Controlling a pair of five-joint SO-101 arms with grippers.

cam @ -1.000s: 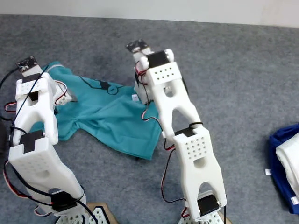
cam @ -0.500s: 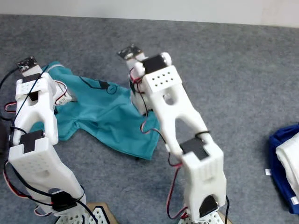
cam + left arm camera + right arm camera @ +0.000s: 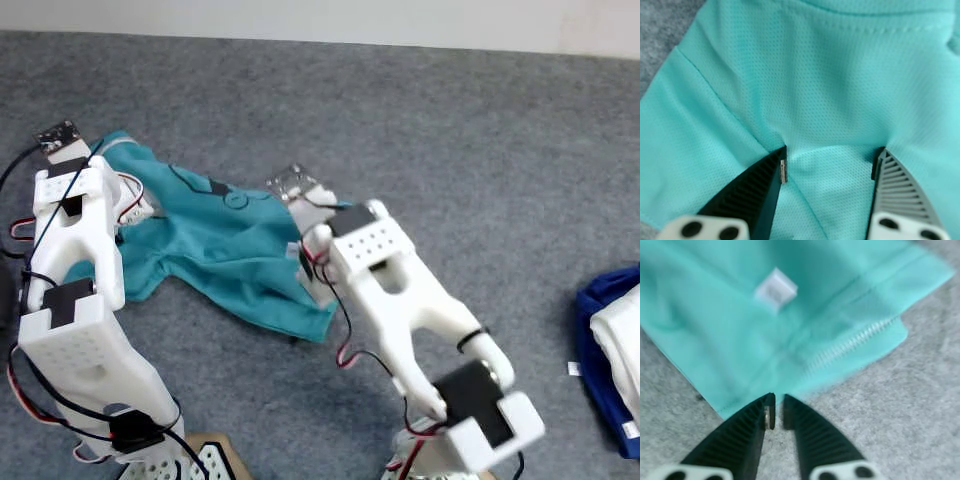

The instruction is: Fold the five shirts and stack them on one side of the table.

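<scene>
A teal shirt (image 3: 230, 250) lies crumpled on the grey table in the high view. My left gripper (image 3: 830, 165) is open, and both fingertips press down on the shirt's fabric (image 3: 805, 90) near a sleeve seam at the shirt's left side (image 3: 140, 210). My right gripper (image 3: 776, 411) is shut, and its tips are just past the hem edge of the teal shirt (image 3: 790, 335). It sits at the shirt's right side (image 3: 312, 272). A white label (image 3: 775, 289) shows on the fabric beyond the hem.
Folded shirts, a blue one (image 3: 600, 310) and a white one (image 3: 620, 345), lie stacked at the right edge of the table. Bare grey carpet (image 3: 480, 150) stretches between the arms and that stack. A wall runs along the far edge.
The right arm has drawn back toward its base, its gripper going from the shirt's far right part to its near right edge. The left arm has stayed still.
</scene>
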